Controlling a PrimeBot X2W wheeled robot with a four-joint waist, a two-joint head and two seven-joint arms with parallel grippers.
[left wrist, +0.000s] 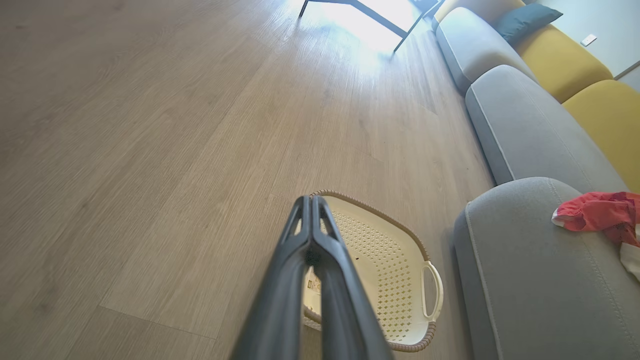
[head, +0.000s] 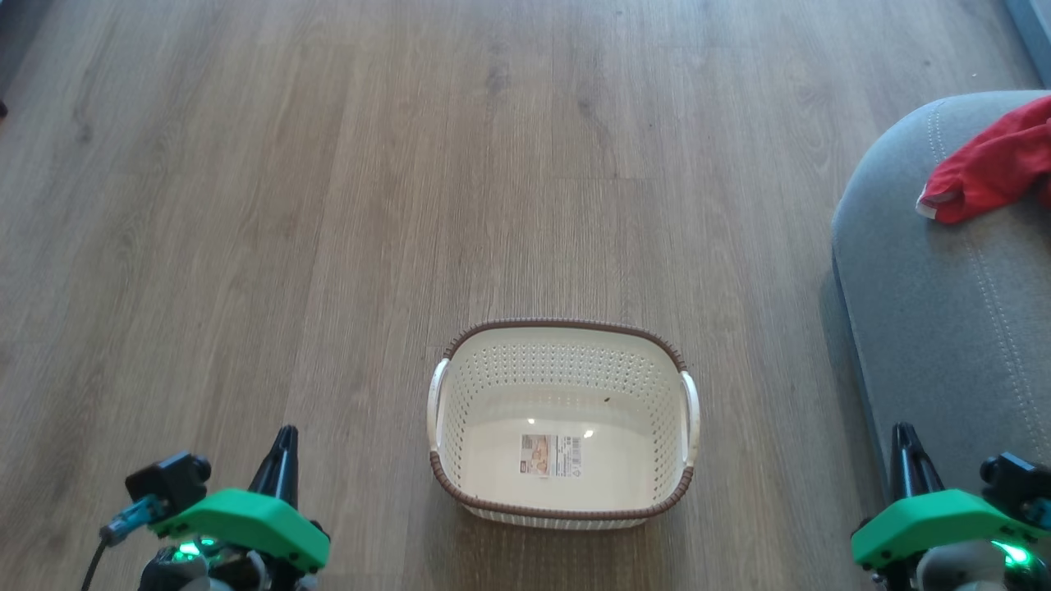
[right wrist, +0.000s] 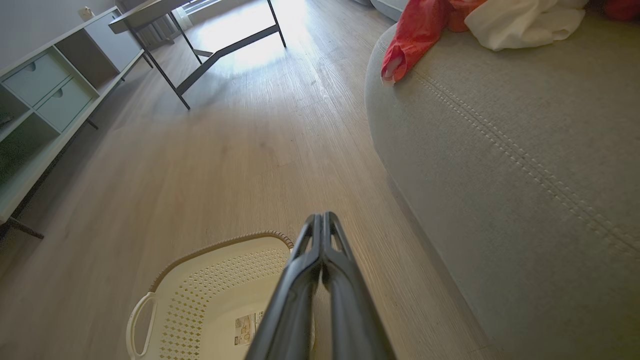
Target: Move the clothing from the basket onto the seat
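left gripper [head: 284,451] and right gripper [head: 905,450] are seen pressed together, empty | basket [head: 566,369] between them is found bare | clothing [head: 985,176] is laid on seat [head: 928,328] | transfer is judged done; arms are best held clear of the rim

The basket [head: 566,365] is sitting on the floor [head: 328,205] straight ahead, with a paper label [head: 551,455] lying inside on its bottom. The seat [head: 928,328] is standing to the basket's right, apart from it, and the clothing [head: 989,172] is lying on the seat's far end.
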